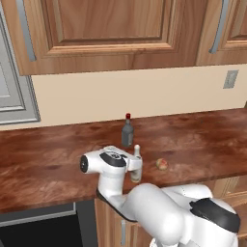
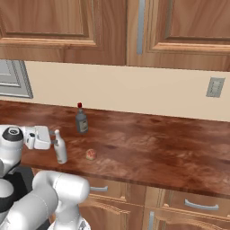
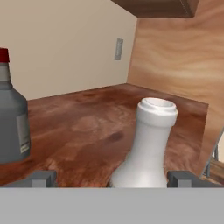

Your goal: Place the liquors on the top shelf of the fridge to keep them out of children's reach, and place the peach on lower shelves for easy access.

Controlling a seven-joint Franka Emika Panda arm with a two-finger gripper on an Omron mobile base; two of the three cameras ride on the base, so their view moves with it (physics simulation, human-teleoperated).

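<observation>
In the left base view a wooden counter [image 1: 202, 140] under cabinets carries the grey bottle [image 1: 127, 133], with the white bottle [image 1: 136, 164] nearer the edge beside the peach [image 1: 162, 164]. The right base view shows the gripper [image 2: 55, 143] level with the white bottle's neck. In the hand view its fingertips [image 3: 43, 178] stand wide apart either side, gripping nothing; the bottle looks rigid, smooth, light and tippy, so I'd grip below the lip.

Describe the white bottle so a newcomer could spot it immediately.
On the brown wooden counter under the wall cabinets, three small things stand at different depths. The white bottle is the one nearest the front edge, between the open gripper's fingertips: slim, cream-white, capless, unlike the dark red-capped bottle and the peach.
</observation>
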